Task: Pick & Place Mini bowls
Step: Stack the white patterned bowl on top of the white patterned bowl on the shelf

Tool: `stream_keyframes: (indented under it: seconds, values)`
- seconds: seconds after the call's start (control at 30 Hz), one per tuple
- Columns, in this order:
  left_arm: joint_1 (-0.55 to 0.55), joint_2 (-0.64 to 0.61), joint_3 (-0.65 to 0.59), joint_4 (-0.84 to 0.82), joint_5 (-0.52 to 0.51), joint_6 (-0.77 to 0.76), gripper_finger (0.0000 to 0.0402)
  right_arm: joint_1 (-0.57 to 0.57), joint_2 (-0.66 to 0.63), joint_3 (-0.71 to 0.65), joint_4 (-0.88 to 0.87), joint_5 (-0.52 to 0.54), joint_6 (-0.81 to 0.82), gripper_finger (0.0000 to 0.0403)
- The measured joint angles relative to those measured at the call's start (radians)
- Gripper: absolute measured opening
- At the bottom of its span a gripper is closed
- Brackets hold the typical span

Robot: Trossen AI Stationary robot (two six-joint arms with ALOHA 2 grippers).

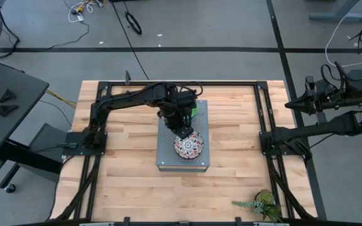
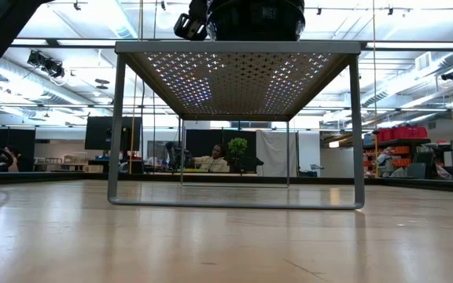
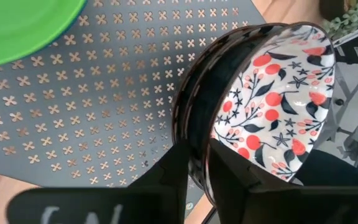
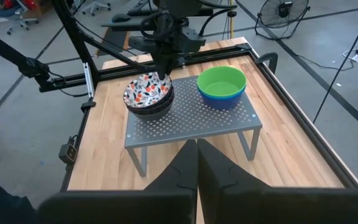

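The left gripper sits over the grey perforated metal stand at the middle of the worktop, its fingers straddling the rim of a white floral mini bowl, one finger inside the bowl and one outside. In the left wrist view the fingers lie close along both faces of the rim, with only a narrow gap; whether they press it cannot be told. That floral bowl is the top one of a short stack, with dark-rimmed bowls nested right under it, and the stack rests on the stand directly below the gripper. Just beyond the gripper, on the far end of the stand, a green mini bowl is nested in a bright blue mini bowl; the two stacks stand near each other but apart. In the low view the stand's perforated top spans the picture, and the dark body of the left arm shows above it.

The right gripper waits well off to the right of the worktop, beyond its frame, with its fingers closed together and holding nothing. A small green plant sits at the worktop's near right corner.
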State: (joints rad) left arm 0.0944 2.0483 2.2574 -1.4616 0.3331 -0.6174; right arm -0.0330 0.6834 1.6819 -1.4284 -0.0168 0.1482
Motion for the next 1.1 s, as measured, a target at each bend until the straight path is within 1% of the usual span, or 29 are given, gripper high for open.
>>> stream_keyframes:
  seconds: [0.23, 0.4, 0.63, 0.83, 0.93, 1.1]
  values:
    - [0.000, 0.000, 0.000, 0.000, -0.020, 0.001, 0.0103, 0.000, 0.000, 0.000, 0.000, 0.000, 0.000, 0.0003]
    - [0.000, -0.001, 0.000, -0.001, -0.018, 0.002, 0.0124, 0.000, 0.000, 0.000, 0.000, 0.000, 0.000, 0.0003]
    - [0.015, -0.002, 0.000, 0.002, 0.042, 0.028, 0.0135, 0.000, 0.000, 0.000, 0.000, 0.000, 0.000, 0.0003]
    - [0.020, -0.002, 0.000, 0.002, 0.035, 0.041, 0.0138, 0.000, 0.000, 0.000, 0.000, 0.000, 0.000, 0.0003]
    - [0.021, -0.002, 0.000, 0.002, 0.009, 0.047, 0.0143, 0.000, 0.000, 0.000, 0.000, 0.000, 0.000, 0.0003]
    - [0.021, -0.002, 0.000, 0.003, 0.002, 0.061, 0.0169, 0.000, 0.000, 0.000, 0.000, 0.000, 0.000, 0.0003]
